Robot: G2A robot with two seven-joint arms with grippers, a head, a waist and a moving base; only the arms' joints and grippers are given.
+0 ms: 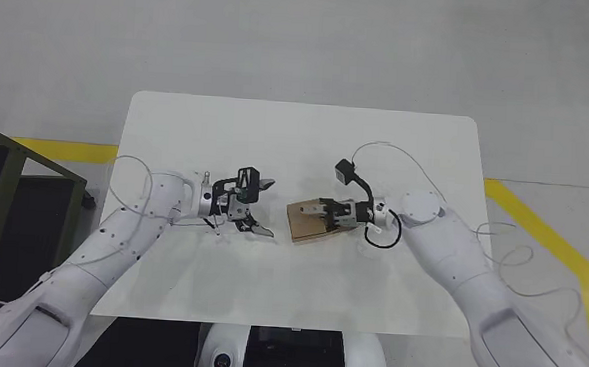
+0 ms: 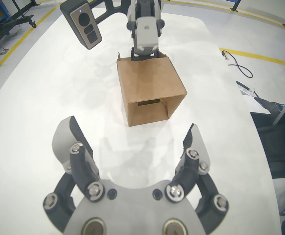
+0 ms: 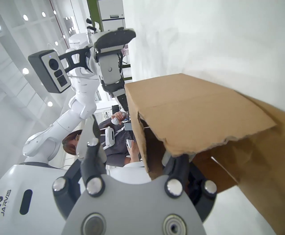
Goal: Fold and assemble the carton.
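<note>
Brown cardboard carton (image 1: 312, 223) (image 2: 149, 89) (image 3: 189, 106), one only, lying on its side near the middle of the white counter (image 1: 377, 138), opened out into a square tube between the two grippers. Plain brown on every visible face. Open at the end facing the left gripper (image 1: 265, 207) (image 2: 132, 124), with a dark slot visible deep inside at the far end. Ragged and torn along one flap edge at that far end, as seen from the right wrist, and cut off there by the frame's edge.

Right gripper (image 1: 325, 213) (image 2: 144, 55) (image 3: 133, 141) set at the carton's far end, fingers spread apart astride one wall: one finger (image 3: 90, 131) clear of the cardboard on the outside, the other tucked inside and mostly hidden behind the torn flap. Contact with the cardboard hard to make out.

Left gripper near the open mouth but apart from it, level with the opening, both fingers (image 2: 73, 138) released wide and holding nothing, bare counter beneath.

By count: two arms, two grippers, two fingers apiece, one carton. One black camera module (image 2: 85, 26) bracketed to the right wrist, a second module (image 1: 247, 173) on the left wrist. Yellow floor tape (image 1: 66, 151) beyond the counter's edges; one dark cable (image 2: 239, 66) loose on the floor past the rim.
</note>
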